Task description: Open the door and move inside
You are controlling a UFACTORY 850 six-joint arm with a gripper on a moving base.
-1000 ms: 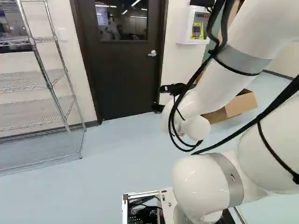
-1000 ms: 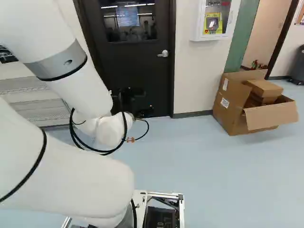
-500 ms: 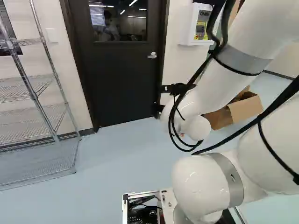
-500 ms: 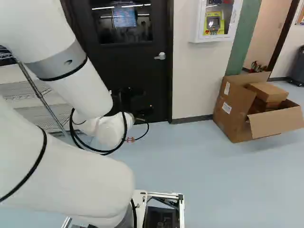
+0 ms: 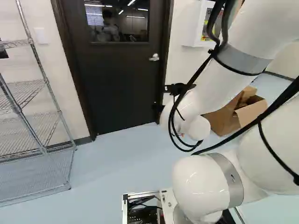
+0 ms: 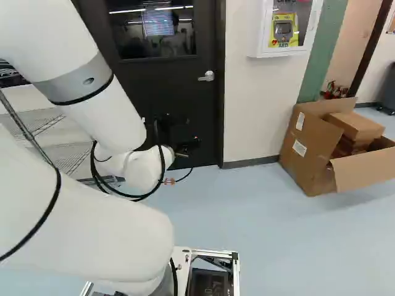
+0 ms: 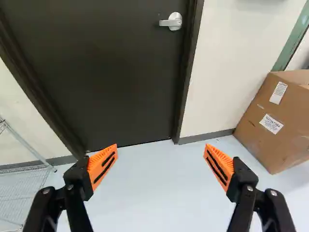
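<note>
The black gripper (image 6: 179, 139) shows dark against the lower part of the door in the right base view, partly hidden behind the arm. In the wrist view the gripper (image 7: 160, 157) stands open, its orange pads wide apart with nothing between them. Ahead of it is the dark door (image 7: 106, 72), closed in its frame, with a window (image 5: 117, 21) in its upper half. A silver lever handle (image 7: 172, 21) sits near the door's edge on the side of the cardboard box, farther off than the fingertips and not touched by them.
A wire shelf rack (image 5: 35, 140) stands left of the door. An open cardboard box (image 6: 315, 148) rests on the floor right of it, by the wall. Above the box hangs a white wall cabinet (image 6: 285, 28). A green post (image 6: 324, 49) borders another doorway.
The base has moved a little nearer the door and turned slightly; door, rack and box look larger and have shifted in the base views. The arm keeps its pose against its lowest joint.
</note>
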